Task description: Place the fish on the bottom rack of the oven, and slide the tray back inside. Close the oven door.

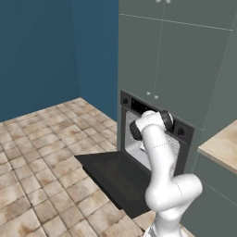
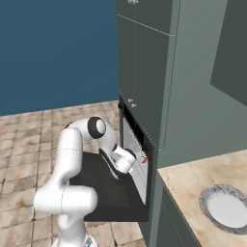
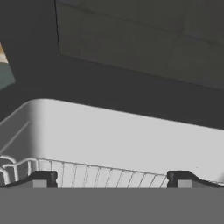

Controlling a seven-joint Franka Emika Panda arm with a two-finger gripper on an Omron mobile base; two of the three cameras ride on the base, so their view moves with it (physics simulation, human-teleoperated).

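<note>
The black oven (image 1: 181,131) stands between grey-green cabinets with its door (image 1: 115,177) folded down flat. My arm reaches over the door (image 2: 103,189) into the light grey cavity. My gripper (image 3: 114,180) is open, with its dark fingertips (image 3: 41,179) spread wide above the silver wire rack (image 3: 109,176) and nothing between them. A small patch of the red-orange fish (image 2: 144,159) shows just past my gripper (image 2: 137,162), inside the oven mouth. The hand and oven frame hide most of the fish. The rack's grid (image 1: 173,141) sits within the cavity.
A stone counter (image 2: 190,185) to the right of the oven carries a round grey plate (image 2: 226,207). Tall cabinets (image 1: 176,55) rise above the oven. Tiled floor (image 1: 41,152) stretches left of the open door towards blue walls.
</note>
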